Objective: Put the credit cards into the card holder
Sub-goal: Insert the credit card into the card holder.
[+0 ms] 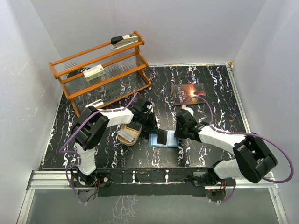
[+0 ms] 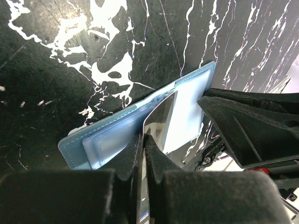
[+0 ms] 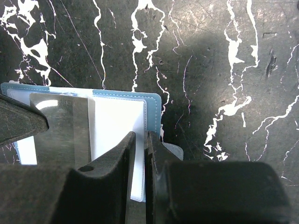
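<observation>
A small blue folding card holder (image 1: 167, 143) lies open and flat on the black, white-veined tabletop (image 1: 215, 84), about midway between the left and right edges and nearer the near edge than the far one. Both arms reach in over it from either side.

The left claw (image 2: 144, 139) is pinched together on one edge of a thin grey, glossy credit card (image 2: 161, 119). The card is tilted over the holder's clear inner pocket, with its free end down against that pocket. I cannot tell whether that end has entered the pocket.

The right claw (image 3: 140, 137) sits at the holder's right end, closed to a thin slit, and the holder's white inner leaf appears caught in that slit.

A tan oblong wooden tray (image 1: 129, 135) lies just left of the holder, under the left arm. A dark book with an orange glow on its cover (image 1: 188, 94) lies toward the far edge, right of centre. An orange wooden rack (image 1: 100, 70) stands at the far left corner. A white-and-green box (image 1: 94, 72) rests on its middle shelf and a black-and-white stapler (image 1: 124, 42) on its top rail.
</observation>
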You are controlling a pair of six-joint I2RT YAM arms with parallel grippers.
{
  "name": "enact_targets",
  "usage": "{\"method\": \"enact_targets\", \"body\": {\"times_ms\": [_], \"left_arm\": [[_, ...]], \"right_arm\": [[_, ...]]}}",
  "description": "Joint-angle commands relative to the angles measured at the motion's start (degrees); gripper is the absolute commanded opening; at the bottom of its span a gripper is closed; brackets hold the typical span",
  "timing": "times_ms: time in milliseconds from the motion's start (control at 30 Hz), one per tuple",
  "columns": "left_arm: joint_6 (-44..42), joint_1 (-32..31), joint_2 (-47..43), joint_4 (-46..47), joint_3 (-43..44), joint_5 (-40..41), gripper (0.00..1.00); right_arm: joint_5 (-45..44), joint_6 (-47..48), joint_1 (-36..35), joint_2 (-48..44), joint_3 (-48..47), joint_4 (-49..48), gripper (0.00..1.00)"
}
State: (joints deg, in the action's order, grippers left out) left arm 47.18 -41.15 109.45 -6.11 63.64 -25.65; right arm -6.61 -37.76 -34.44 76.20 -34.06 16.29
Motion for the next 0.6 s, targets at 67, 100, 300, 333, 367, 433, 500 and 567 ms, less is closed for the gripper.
{"method": "enact_targets", "body": {"times_ms": [67, 100, 300, 333, 367, 433, 500, 567], "left_arm": [[1.50, -1.00, 1.97, 0.93, -0.54, 3.50, 0.00], [1.65, -1.04, 2.11, 1.05, -0.60, 3.64, 0.00], [3.58, -1.69, 2.07, 3.90, -1.63, 3.95, 0.00], [3.76, -1.78, 2.01, 3.92, -1.78, 4.33, 0.00], [3.98, -1.87, 1.89, 3.91, -1.99, 4.80, 0.00], [5.08, -2.04, 1.41, 4.86, -2.98, 5.39, 0.00], [6.26, -2.22, 1.22, 6.34, -3.93, 5.43, 0.00], [7.19, -2.50, 1.13, 7.16, -4.42, 5.67, 0.00]], "right_arm": [[2.14, -2.49, -0.28, -0.29, 1.76, -0.04, 0.12], [2.24, -2.75, -0.24, -0.41, 1.87, -0.09, 0.12], [2.95, -3.53, -0.28, -0.68, 2.58, -0.75, 0.12], [2.98, -3.66, -0.26, -0.75, 2.64, -0.82, 0.12], [2.93, -3.73, -0.28, -0.79, 2.75, -0.82, 0.12], [2.95, -4.11, -0.28, -0.87, 3.01, -1.03, 0.12], [3.34, -4.64, -0.28, -1.16, 3.46, -1.44, 0.12], [3.40, -5.07, -0.28, -1.47, 3.56, -1.70, 0.12]]}}
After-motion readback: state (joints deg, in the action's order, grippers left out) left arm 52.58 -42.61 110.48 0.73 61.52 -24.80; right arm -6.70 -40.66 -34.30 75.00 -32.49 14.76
